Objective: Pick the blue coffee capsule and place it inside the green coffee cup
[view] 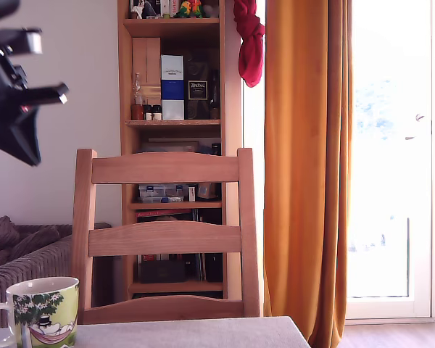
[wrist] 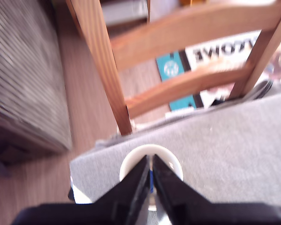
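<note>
The green coffee cup [view: 43, 313] stands at the bottom of the exterior view's left, pale yellow-green with dark foliage, a cartoon figure and a white handle. My black gripper [view: 27, 154] hangs high above it, tips pointing down. In the wrist view the cup's white rim [wrist: 172, 161] lies straight below the gripper [wrist: 150, 161]. The fingers [wrist: 131, 180] are shut on nothing; a thin sliver of the blue coffee capsule [wrist: 151, 180] shows between them, in the cup below. In the exterior view the capsule is hidden.
A grey cloth covers the table [wrist: 234, 154]. A wooden chair [view: 165, 238] stands right behind the table, close to the cup. A grey sofa [view: 22, 254] is at the exterior view's left, a bookshelf [view: 175, 109] and an orange curtain [view: 304, 167] behind.
</note>
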`<move>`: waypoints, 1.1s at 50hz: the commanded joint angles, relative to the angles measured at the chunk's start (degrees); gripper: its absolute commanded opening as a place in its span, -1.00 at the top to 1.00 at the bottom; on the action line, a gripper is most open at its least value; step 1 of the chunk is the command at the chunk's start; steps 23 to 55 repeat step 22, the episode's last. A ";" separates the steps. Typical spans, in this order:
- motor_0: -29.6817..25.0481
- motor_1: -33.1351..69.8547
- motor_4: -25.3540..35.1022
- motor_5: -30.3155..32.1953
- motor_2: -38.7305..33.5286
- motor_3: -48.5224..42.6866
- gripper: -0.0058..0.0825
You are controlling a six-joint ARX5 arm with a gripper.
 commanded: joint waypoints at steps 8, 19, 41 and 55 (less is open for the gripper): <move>0.50 -11.58 -2.23 0.28 -7.69 2.54 0.92; 0.50 -20.55 -5.14 0.28 -10.10 1.90 0.92; 0.50 -22.43 -5.14 0.31 -10.10 1.38 0.92; 0.50 -22.43 -5.14 0.31 -10.10 1.38 0.92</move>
